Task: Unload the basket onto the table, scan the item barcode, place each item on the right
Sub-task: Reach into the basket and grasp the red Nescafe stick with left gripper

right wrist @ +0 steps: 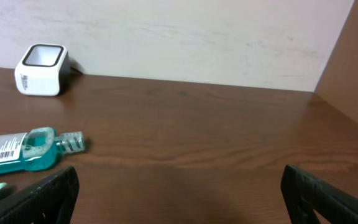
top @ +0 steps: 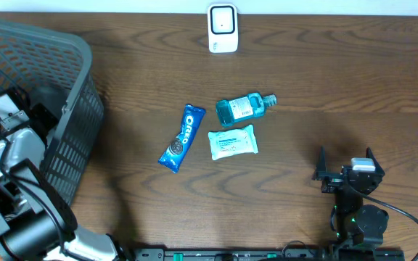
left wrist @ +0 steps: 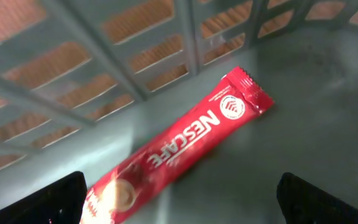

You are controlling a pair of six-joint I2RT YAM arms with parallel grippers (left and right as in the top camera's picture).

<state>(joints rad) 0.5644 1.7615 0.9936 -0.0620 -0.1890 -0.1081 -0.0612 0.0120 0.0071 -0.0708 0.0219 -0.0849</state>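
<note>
While both jaws gape wide, empty | basket: red NESCAFE sachet | table: blue OREO pack

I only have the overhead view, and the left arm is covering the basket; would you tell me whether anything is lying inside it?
Observer: Yes, a red Nescafe sachet lies flat on the floor of the basket, close to its slatted wall.
Operator: Thank you. Is the left gripper holding it?
Observer: No, the left gripper is open above it, with its fingers wide apart and not pinching the sachet.
Operator: Is a barcode visible on the bottle from the right side?
Observer: Yes, in the right wrist view the label on the blue bottle shows a barcode facing that camera.
</note>
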